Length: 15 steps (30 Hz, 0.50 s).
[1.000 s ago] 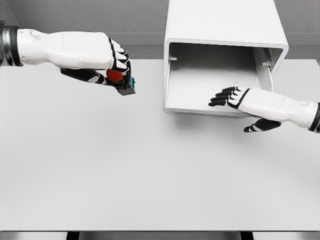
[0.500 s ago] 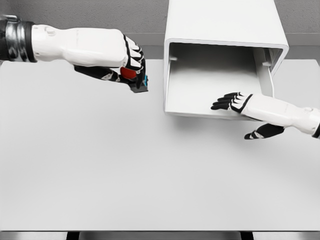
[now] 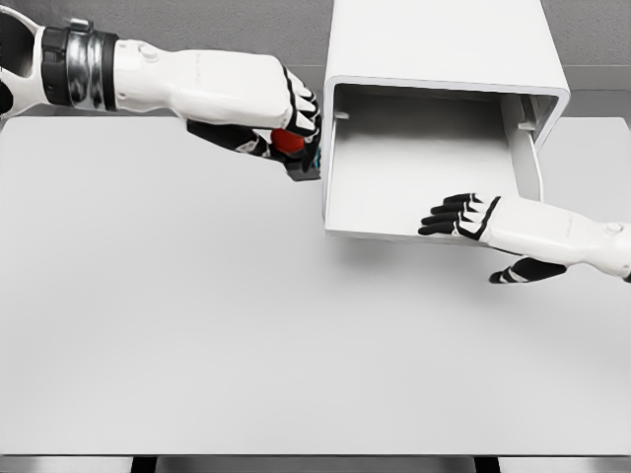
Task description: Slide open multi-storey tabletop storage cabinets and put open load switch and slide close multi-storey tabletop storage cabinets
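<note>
A broad white table (image 3: 197, 335) spreads beneath both arms. At its far side stands the white storage cabinet (image 3: 439, 39), its drawer (image 3: 424, 177) pulled out toward the robot and showing a bare pale floor. The left hand (image 3: 281, 123) hangs just off the drawer's left wall, fingers curled tightly around the load switch (image 3: 294, 148), a small dark block with a red knob that peeks out below the knuckles, held clear of the table. The right hand (image 3: 493, 225) lies flat at the drawer's front right corner, black fingers (image 3: 449, 212) stretched out and loosely spread over the front lip, grasping nothing, thumb hanging below the palm.
</note>
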Each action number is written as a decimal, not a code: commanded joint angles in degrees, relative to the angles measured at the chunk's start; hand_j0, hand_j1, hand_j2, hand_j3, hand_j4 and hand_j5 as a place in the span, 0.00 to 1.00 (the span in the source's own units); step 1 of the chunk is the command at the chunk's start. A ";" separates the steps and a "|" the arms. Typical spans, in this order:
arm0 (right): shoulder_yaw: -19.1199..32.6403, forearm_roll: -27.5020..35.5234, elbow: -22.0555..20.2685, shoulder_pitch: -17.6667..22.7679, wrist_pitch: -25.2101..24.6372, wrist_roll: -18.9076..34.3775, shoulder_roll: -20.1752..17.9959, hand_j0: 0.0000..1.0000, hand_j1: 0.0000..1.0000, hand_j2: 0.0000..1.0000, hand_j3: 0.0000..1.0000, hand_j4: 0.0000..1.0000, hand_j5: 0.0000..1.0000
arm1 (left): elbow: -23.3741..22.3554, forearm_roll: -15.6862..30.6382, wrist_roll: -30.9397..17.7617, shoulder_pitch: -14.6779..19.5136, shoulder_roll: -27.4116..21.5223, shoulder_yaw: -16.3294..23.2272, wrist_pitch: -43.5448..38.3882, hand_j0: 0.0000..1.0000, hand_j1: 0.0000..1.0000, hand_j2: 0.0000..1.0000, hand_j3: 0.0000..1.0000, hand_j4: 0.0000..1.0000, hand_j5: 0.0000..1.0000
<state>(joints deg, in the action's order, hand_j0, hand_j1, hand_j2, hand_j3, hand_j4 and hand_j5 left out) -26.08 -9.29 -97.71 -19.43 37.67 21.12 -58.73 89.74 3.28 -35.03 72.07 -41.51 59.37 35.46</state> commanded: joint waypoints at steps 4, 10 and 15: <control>5.86 3.93 0.59 0.00 -2.67 -0.02 -2.53 1.00 1.00 1.00 1.00 1.00 1.00 | -0.35 0.42 0.03 0.53 0.99 0.22 -0.46 0.45 0.45 0.45 0.45 0.45 0.45; 6.22 5.08 0.42 0.09 -2.67 0.15 -3.24 1.00 1.00 1.00 1.00 1.00 1.00 | -2.55 0.15 0.03 1.41 3.97 1.10 -0.46 0.45 0.45 0.45 0.45 0.45 0.45; 6.13 5.08 0.42 0.88 -2.67 0.06 -3.33 1.00 1.00 1.00 1.00 1.00 1.00 | -4.04 0.15 0.03 2.29 6.26 2.15 -0.46 0.45 0.45 0.45 0.45 0.45 0.45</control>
<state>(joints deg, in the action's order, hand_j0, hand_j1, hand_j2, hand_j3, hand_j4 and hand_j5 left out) -20.43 -5.78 -97.39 -18.46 35.73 21.25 -61.70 86.37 3.14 -35.04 74.71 -36.10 61.17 35.20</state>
